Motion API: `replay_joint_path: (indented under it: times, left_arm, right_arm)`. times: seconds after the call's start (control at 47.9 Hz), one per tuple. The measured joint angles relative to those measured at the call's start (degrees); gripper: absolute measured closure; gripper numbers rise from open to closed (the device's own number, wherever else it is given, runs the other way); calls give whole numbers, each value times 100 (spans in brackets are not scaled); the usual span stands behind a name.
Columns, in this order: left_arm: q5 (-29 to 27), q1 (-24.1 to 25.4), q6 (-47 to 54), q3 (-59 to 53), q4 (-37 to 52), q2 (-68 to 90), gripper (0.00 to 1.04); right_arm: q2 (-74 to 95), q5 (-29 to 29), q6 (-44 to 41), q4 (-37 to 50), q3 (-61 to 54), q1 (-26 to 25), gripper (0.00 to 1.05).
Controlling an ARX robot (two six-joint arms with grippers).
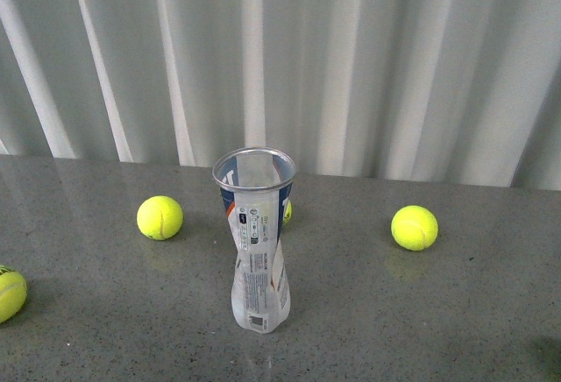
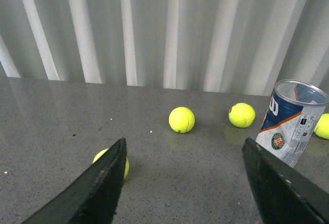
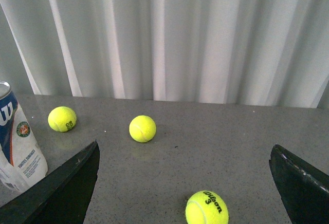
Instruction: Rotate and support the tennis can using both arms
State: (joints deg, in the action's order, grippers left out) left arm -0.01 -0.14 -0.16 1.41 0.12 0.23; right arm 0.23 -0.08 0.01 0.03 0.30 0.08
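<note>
Tennis can (image 1: 255, 240) standing upright, open silvery rim up, tennis balls (image 1: 160, 217) lying round it. Left gripper (image 2: 185, 183) and right gripper (image 3: 185, 183) both gaping wide, holding nothing. Approaching can from opposite sides looks best; pinched waist probably squashes easily.

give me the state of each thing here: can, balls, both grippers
can: upright on the table, open top, pinched at mid-length, nothing gripping it
balls: loose on the table, all outside the can
ball behind the can: mostly hidden by it
left gripper: open, empty, clear of the can
right gripper: open, empty, clear of the can
</note>
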Motion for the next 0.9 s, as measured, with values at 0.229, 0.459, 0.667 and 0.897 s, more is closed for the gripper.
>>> replay_joint_path:
  times: [0.229, 0.459, 0.667, 0.897]
  left_arm:
    - [0, 0, 4, 0, 0, 0, 6]
    - [0, 0, 2, 0, 0, 0, 7]
    - [0, 0, 2, 0, 0, 0, 7]
    - [0, 0, 2, 0, 0, 0, 7]
  right_arm:
    - [0, 0, 0, 0, 0, 2, 7]
    - [0, 0, 0, 0, 0, 2, 7]
    - [0, 0, 0, 0, 0, 2, 7]
    - [0, 0, 0, 0, 0, 2, 7]
